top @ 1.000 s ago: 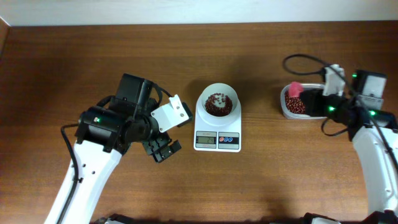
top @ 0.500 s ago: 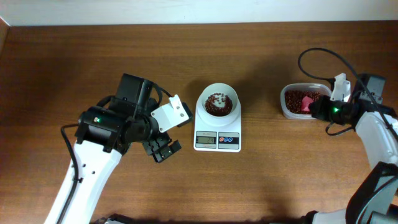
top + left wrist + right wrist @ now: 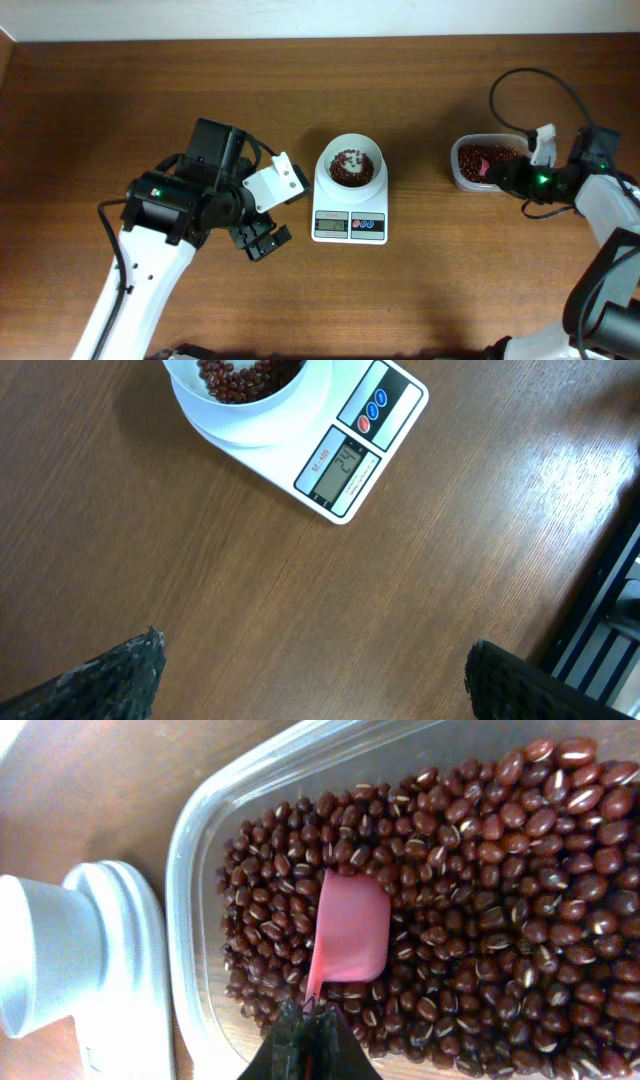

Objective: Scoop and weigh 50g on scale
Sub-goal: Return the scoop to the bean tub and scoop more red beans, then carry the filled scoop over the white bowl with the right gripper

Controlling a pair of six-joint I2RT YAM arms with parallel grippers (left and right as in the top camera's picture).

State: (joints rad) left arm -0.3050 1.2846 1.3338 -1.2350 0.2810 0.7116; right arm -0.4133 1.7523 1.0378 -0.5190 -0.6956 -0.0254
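Nearest the front edge, the left gripper (image 3: 258, 240) is held above bare wood with its fingers spread wide and nothing between them; it is unmoved since a second ago. Just beyond it to the right, the scale (image 3: 348, 213) is seen with a white bowl (image 3: 350, 146) standing on it, and a small heap of beans (image 3: 351, 168) is kept in that bowl, unchanged. Further right, the right gripper (image 3: 305, 1042) is clamped on the thin handle of a pink spoon (image 3: 352, 935). A second ago the spoon was raised near the left end of the clear tub (image 3: 458, 180); now it is laid low on the beans there, and the gripper is lowered toward the tub. The table (image 3: 150, 100) is of brown wood, and a pale wall strip is seen along its far edge.
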